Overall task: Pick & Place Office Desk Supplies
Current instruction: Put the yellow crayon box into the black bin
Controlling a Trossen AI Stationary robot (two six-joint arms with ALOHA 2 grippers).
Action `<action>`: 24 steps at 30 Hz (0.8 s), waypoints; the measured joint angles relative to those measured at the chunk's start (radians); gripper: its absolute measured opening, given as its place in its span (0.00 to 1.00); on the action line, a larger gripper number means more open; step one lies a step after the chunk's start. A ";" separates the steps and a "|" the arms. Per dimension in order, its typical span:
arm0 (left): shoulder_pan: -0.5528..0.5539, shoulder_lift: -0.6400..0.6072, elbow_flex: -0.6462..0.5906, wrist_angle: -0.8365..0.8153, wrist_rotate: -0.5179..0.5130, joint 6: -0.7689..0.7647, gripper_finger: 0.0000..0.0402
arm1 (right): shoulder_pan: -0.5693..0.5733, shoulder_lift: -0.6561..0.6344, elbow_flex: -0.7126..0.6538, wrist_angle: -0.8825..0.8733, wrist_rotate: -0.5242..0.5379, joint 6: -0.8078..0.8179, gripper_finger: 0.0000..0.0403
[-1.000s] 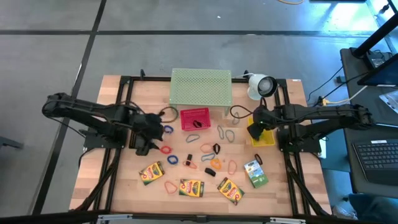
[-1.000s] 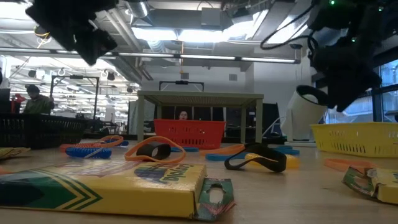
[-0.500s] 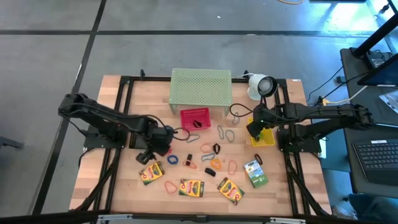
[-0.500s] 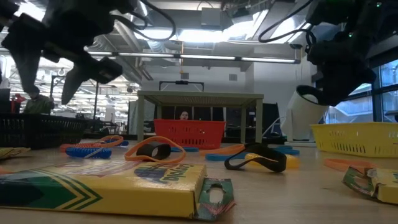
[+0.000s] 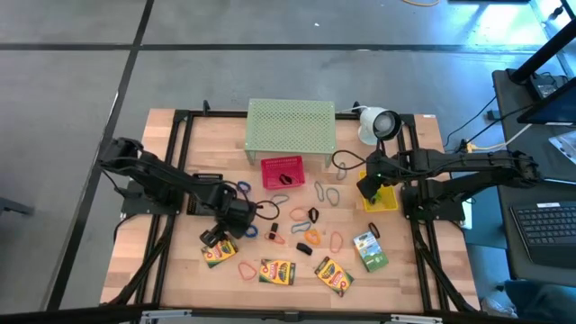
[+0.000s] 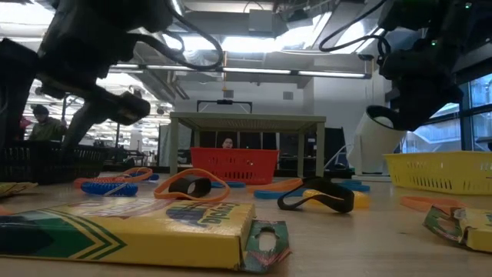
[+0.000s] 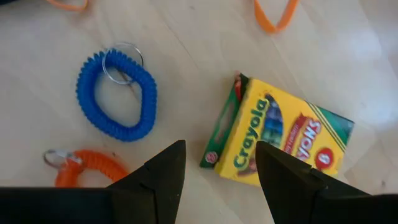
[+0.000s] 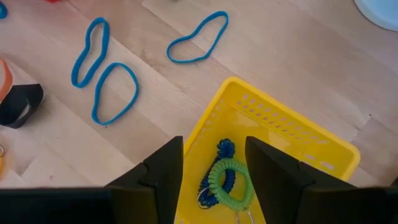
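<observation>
Several yellow-and-green crayon boxes lie flat near the table's front edge; the leftmost box (image 5: 219,251) (image 7: 280,134) lies just below my left gripper (image 5: 221,234) (image 7: 221,155), which points down, open and empty. Beside that box lie a blue coiled band (image 7: 118,96) and an orange coiled band (image 7: 87,167). Coloured bands and clips (image 5: 310,216) are scattered over the table's middle. My right gripper (image 5: 367,187) (image 8: 214,152) hovers open and empty over the yellow basket (image 5: 385,200) (image 8: 280,130). A green coiled band (image 8: 230,183) and a blue one lie in that basket.
A red basket (image 5: 283,171) stands in front of the pale green mesh stand (image 5: 291,126) at the back. A white round device (image 5: 378,123) sits at the back right. Blue loops (image 8: 112,90) lie on the wood beside the yellow basket.
My left gripper has gone down and toward the table's near edge, from beside the red basket to above the leftmost crayon box, rolling as it went. It stays open. The boxes and bands lie where they were.
</observation>
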 joint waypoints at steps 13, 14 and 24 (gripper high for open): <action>-0.004 0.072 0.000 0.026 0.004 0.013 0.48 | 0.036 0.000 0.000 0.002 0.000 0.004 0.42; -0.004 0.076 0.000 0.026 0.005 0.015 0.48 | 0.040 0.000 0.000 0.002 0.000 0.005 0.42; -0.004 0.095 0.000 0.024 0.030 0.024 0.44 | 0.070 0.000 0.000 0.002 0.001 0.016 0.42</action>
